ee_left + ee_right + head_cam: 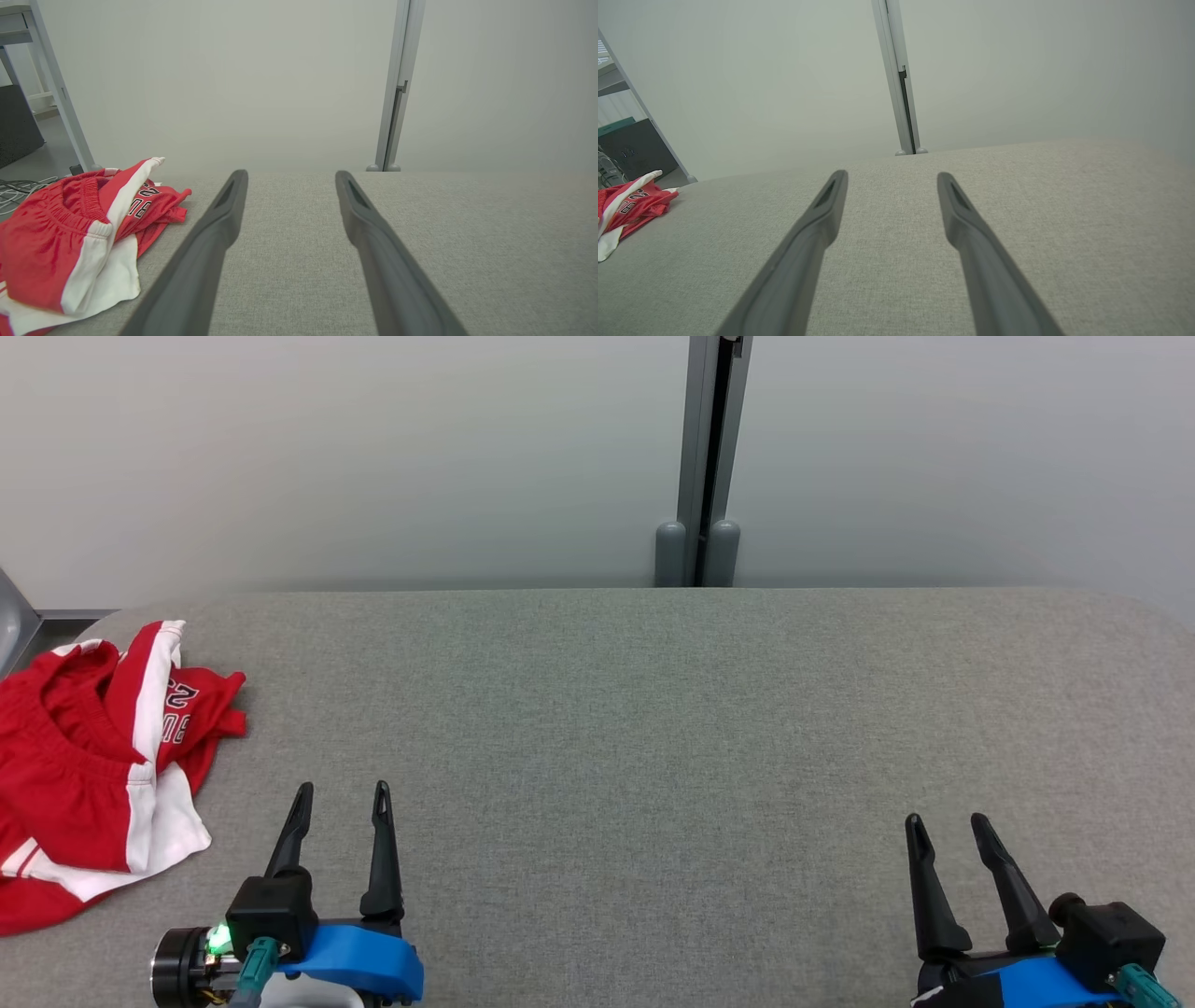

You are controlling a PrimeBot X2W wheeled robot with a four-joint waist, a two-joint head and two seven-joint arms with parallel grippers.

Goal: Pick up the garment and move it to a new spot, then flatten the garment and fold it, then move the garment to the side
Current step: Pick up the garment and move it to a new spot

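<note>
Nearest, the left gripper [343,788] and right gripper [946,819] hover low over the grey table [597,709], fingers spread wide and holding nothing. Just beyond the left gripper, the crumpled red-and-white garment [84,756] lies at the table's left edge, before a pale wall [373,448].

Bright, soft, even indoor light. The wall dims slightly toward the foot of the grey post [700,448], where a faint shadow edges the matte counter [653,728]. The head view is sharp. In both wrist views the post leans with wide-angle distortion, and the left gripper [290,175] and right gripper [892,175] blur nearest the lens.
</note>
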